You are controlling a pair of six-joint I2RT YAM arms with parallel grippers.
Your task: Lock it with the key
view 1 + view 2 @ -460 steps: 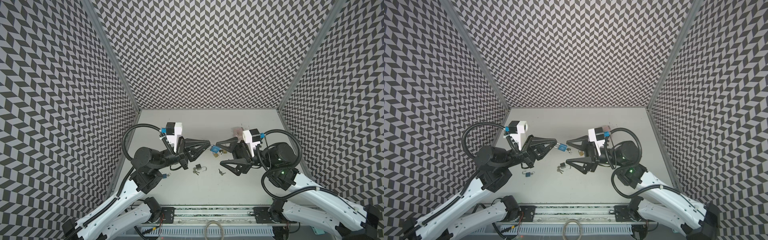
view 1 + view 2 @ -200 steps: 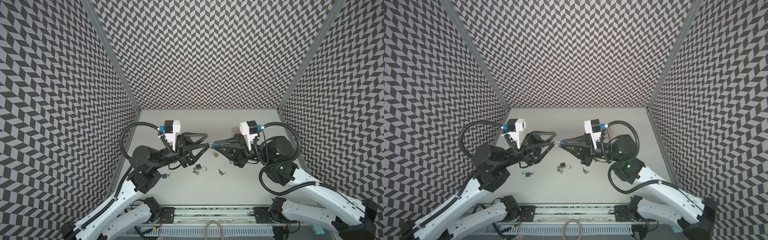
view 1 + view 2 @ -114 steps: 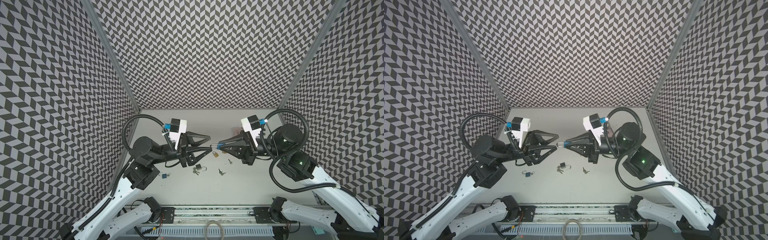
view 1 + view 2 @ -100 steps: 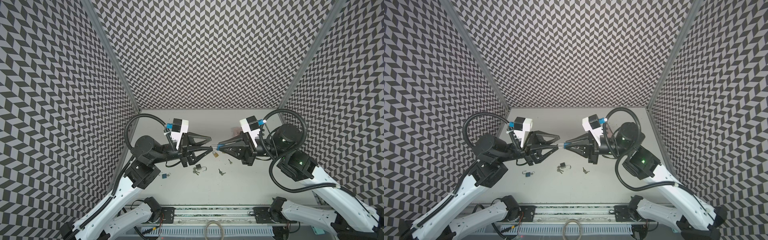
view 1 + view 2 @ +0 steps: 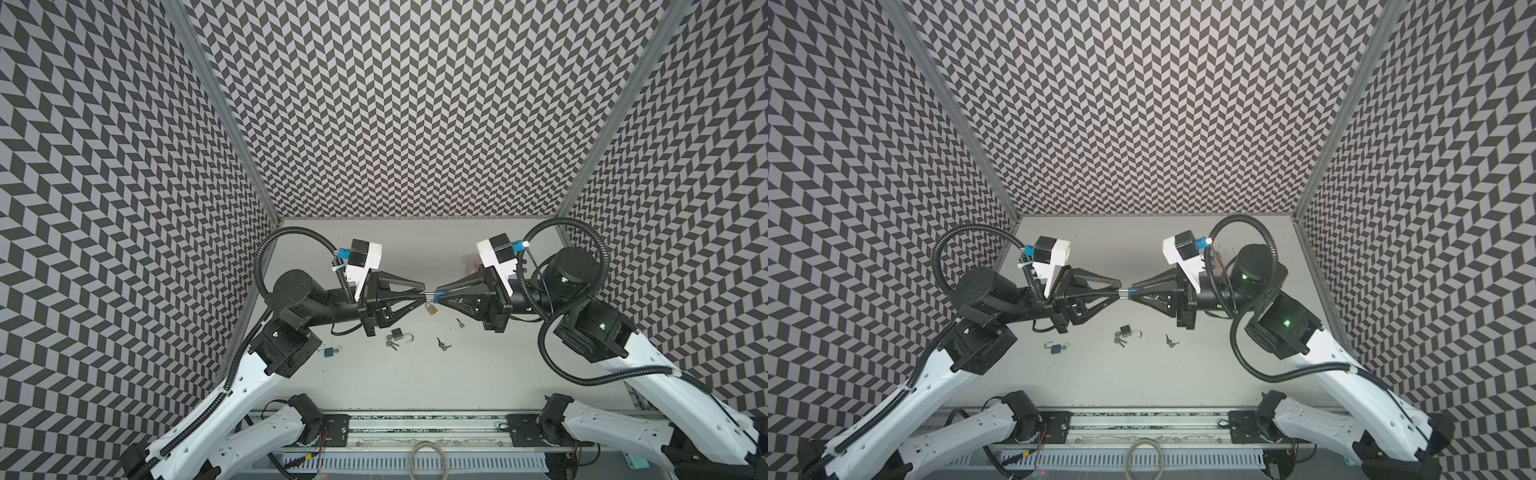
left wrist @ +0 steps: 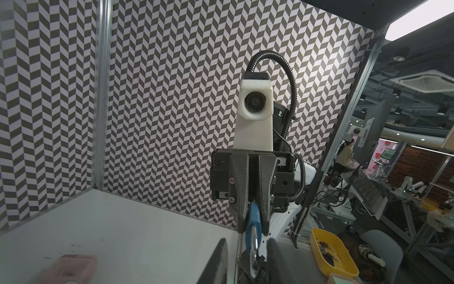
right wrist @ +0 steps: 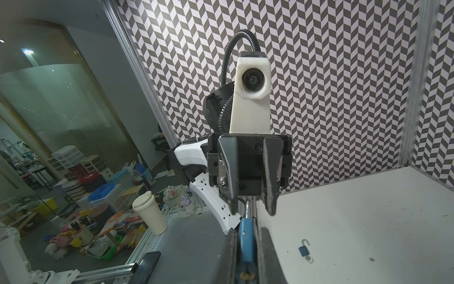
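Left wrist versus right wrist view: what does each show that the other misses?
Only left wrist: a pink object on the table. Only right wrist: a second blue padlock lying loose on the table. Both: the blue padlock clamped in the right gripper, its shackle between the left gripper's parted jaws.

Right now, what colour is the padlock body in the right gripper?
The padlock body is blue, clearest in the right wrist view.

The left arm [image 5: 245, 382] and right arm [image 5: 656, 374] stretch level toward each other, tips nearly meeting; left gripper [image 5: 422, 293] slightly parted, right gripper [image 5: 438, 296] clamped on a lock [image 7: 246, 238].
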